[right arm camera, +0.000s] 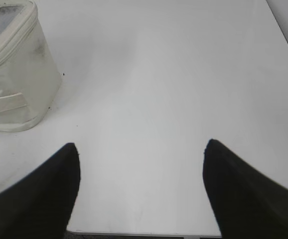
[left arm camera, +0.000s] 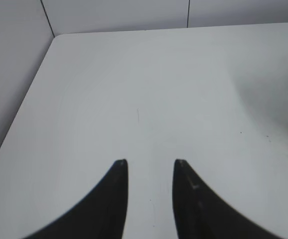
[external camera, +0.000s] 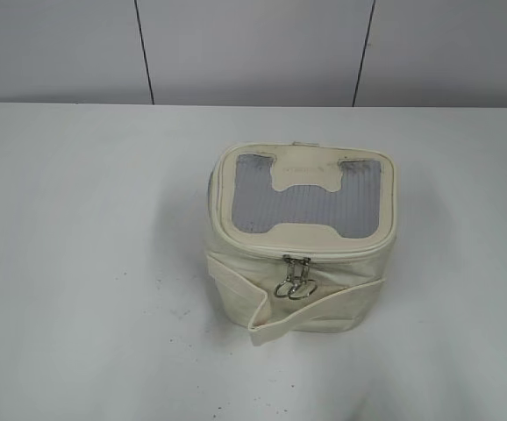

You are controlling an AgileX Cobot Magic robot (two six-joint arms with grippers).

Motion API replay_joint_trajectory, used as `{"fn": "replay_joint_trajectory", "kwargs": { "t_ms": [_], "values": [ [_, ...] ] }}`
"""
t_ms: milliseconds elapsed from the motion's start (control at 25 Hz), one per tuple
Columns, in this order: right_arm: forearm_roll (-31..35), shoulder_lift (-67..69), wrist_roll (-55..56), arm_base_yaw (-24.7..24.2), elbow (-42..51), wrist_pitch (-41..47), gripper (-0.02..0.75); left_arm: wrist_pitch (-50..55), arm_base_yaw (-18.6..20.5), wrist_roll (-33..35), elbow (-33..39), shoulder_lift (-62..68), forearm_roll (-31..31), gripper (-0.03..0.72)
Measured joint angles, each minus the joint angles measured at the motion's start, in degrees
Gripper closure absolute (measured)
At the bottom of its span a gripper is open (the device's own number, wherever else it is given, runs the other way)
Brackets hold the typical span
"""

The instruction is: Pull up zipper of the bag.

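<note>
Bag (external camera: 302,237) upright on white table (external camera: 78,263); left tool (left arm camera: 150,164) narrowly apart, right tool (right arm camera: 141,147) wide apart.

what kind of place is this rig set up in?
Likely a lab or test bench, not a home: a bare white table, plain grey panelled walls behind it, and a lone cream bag staged between two open grippers, left gripper and right gripper.

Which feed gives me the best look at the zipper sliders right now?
The exterior view: both silver sliders with ring pulls hang together at the front of the bag, under the lid rim. The right wrist view catches only the bag's side, no sliders. The left wrist view shows only a pale blur at its right edge.
</note>
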Motion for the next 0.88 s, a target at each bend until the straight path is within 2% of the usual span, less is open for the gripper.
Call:
{"fn": "replay_joint_trajectory", "kwargs": {
  "t_ms": [880],
  "values": [
    [0.0, 0.0, 0.0, 0.0, 0.0, 0.0, 0.164, 0.0, 0.0, 0.0, 0.0, 0.0, 0.0, 0.447]
  ]
}}
